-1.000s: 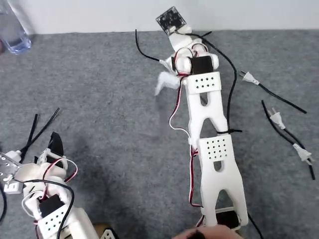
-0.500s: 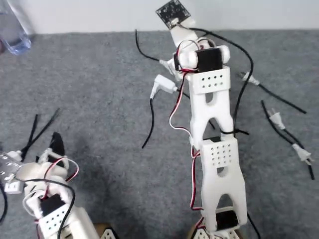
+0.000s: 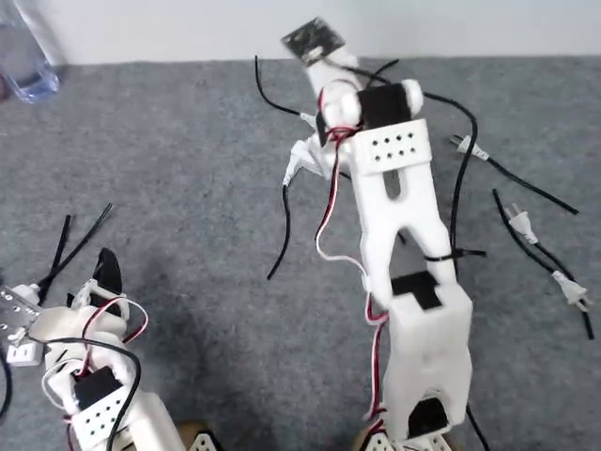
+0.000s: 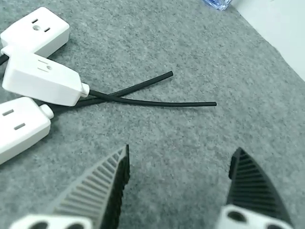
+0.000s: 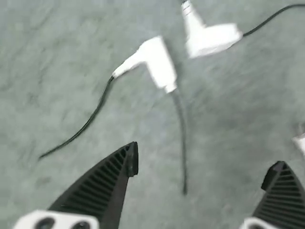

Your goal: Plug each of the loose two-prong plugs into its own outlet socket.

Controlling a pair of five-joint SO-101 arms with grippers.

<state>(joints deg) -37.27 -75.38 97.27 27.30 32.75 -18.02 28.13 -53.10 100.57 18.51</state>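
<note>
Plugs [image 3: 519, 224] look light and rigid on limp cords [image 3: 531, 185]; pinch the white body. Left claw [image 4: 178, 157] and right claw [image 5: 205, 164] gape, empty.

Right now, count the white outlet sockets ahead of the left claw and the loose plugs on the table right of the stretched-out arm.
outlet sockets: 3
loose plugs: 3
total: 6

The outlet sockets [image 4: 40, 78] are smooth white plastic, the mat [image 4: 190, 57] rough grey cloth.
</note>
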